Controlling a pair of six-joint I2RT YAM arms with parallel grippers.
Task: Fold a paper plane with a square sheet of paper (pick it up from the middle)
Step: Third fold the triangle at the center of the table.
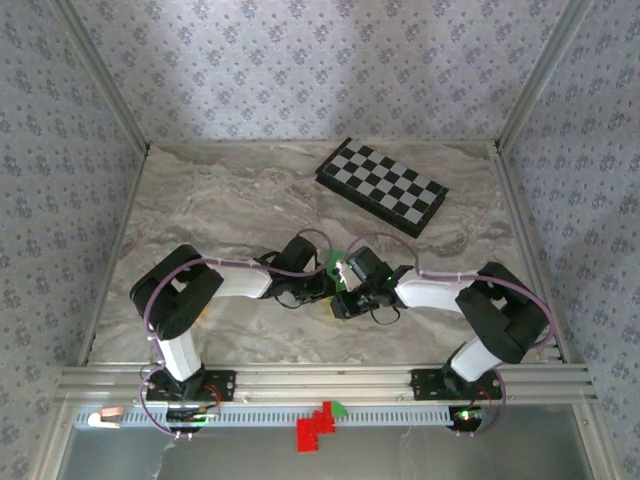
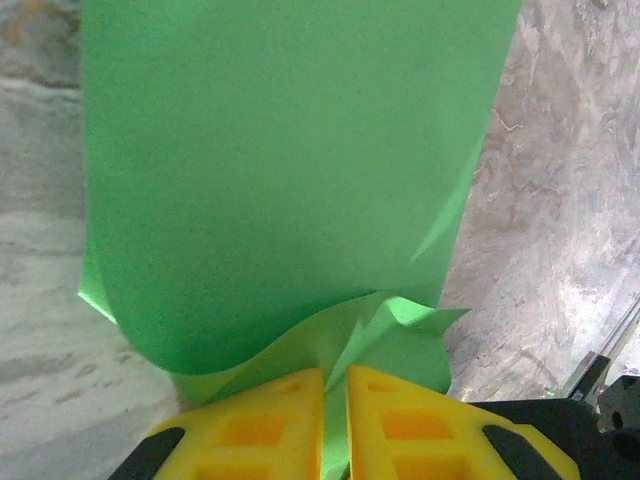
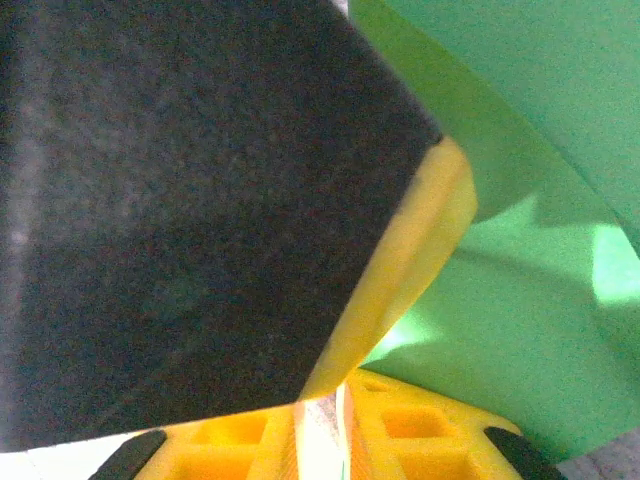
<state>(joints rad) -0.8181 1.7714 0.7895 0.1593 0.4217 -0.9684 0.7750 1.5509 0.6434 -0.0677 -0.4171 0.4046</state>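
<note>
The square sheet of paper (image 2: 280, 180) is at the middle of the top view, where both arms meet, with a green edge (image 1: 335, 262) peeking out above the wrists and the checkerboard (image 1: 380, 187) well apart at the upper right of the marble table (image 1: 220, 200). In the left wrist view the left gripper (image 2: 335, 375) has its yellow fingers pressed almost together at the bottom centre, pinching the paper. The sheet puckers at the nip and rises as a smooth, curved wall across most of the frame, probably held down at the table top so a fold can be formed there. In the right wrist view the right gripper (image 3: 335, 400) sits at the bottom centre with only a narrow slit between its jaws. I cannot tell whether paper is caught there. A black slab with a yellow edge (image 3: 180, 200), likely the other gripper's finger, crowds the left, and the green paper (image 3: 520, 330) is on the right. That closeness suggests the right arm is placed to take a second hold beside the first.
</note>
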